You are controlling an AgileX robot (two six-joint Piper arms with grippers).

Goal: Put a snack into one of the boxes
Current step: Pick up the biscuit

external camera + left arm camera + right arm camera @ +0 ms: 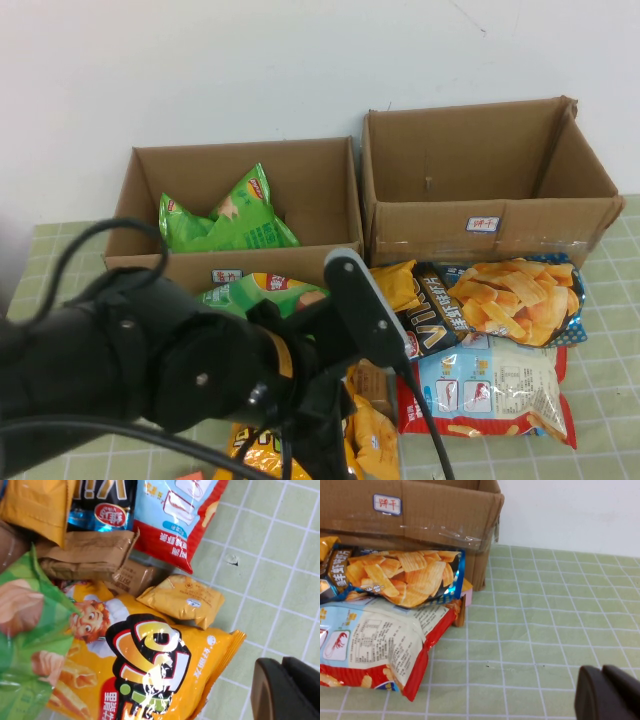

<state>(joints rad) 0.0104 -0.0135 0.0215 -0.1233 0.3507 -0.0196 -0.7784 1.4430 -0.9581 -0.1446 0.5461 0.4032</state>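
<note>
Snacks: heap of bags [500,340] on the green checked cloth [600,380], just in front of both boxes
Left box [245,205]: holds a green bag [225,222]
Right box [485,185]: labelled front
Left gripper [287,690]: above the heap — near a big orange bag [150,670] and small yellow packet [182,600]; opening: none, shut empty
Right gripper [607,692]: over the cloth, beside the red-edged bag [375,650]; opening: none, shut empty

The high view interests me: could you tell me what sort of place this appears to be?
Probably a lab sorting bench: a green checked tablecloth against a bare white wall, two labelled cardboard boxes, piled snack bags. The left gripper hovers over the snacks; the right gripper over cloth.
</note>
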